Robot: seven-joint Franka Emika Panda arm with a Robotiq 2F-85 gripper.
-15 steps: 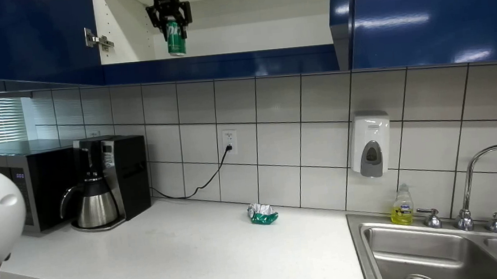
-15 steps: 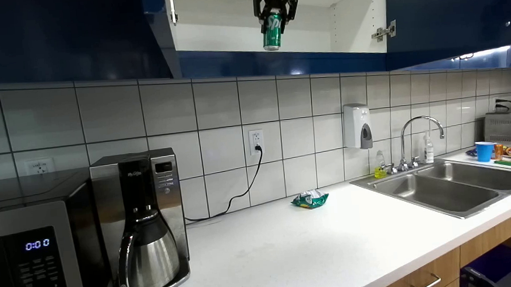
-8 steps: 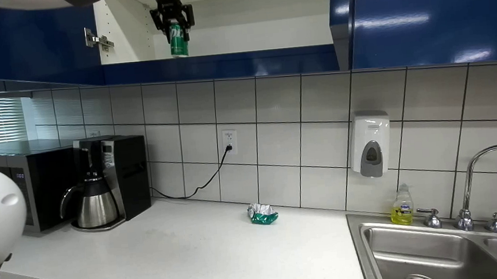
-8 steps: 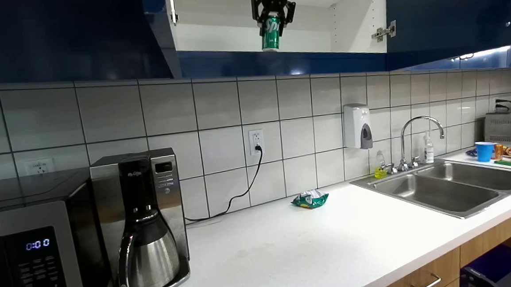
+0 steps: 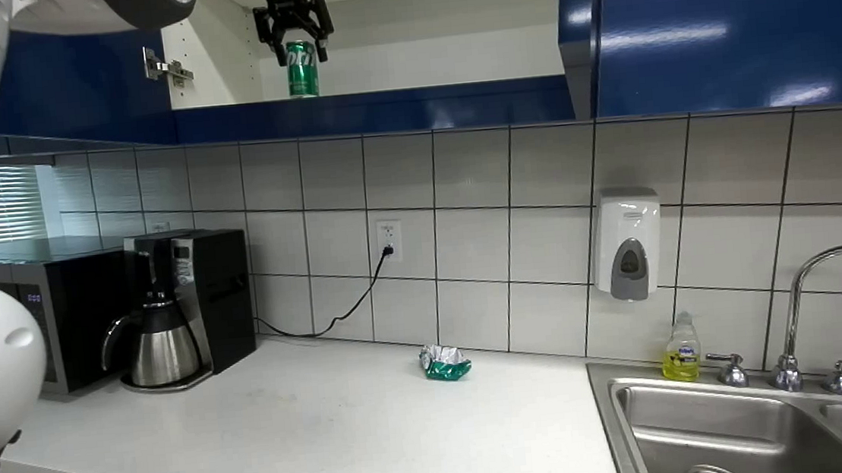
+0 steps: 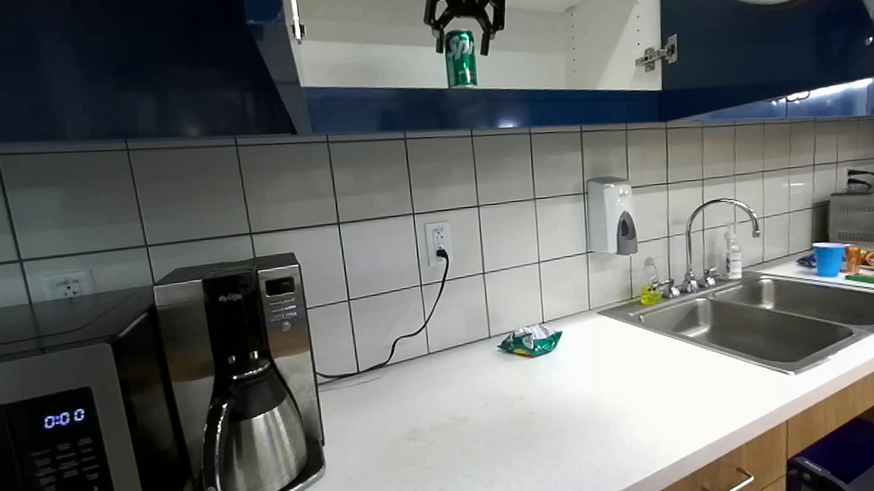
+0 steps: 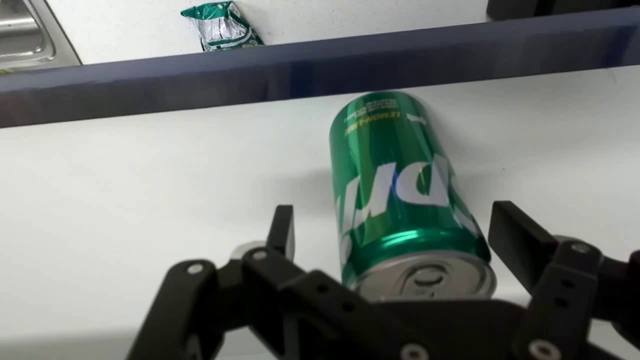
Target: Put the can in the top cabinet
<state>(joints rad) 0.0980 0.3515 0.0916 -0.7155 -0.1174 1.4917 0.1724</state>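
A packet lay on the tabletop. The gripper, jaws parted, straddled the upright can in the top cabinet.

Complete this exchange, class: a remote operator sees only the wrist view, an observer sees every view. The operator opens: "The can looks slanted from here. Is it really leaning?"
Observer: No. Seen from the side, in both exterior views, the can stands upright.
Operator: My picture of the top cabinet shows no door. Is one open?
Observer: Yes, in an exterior view a dark-blue door stands swung open.
Operator: A corner of the sink shows at my edge. What hangs near it?
Observer: A white soap dispenser hangs on the tiled wall, in both exterior views.
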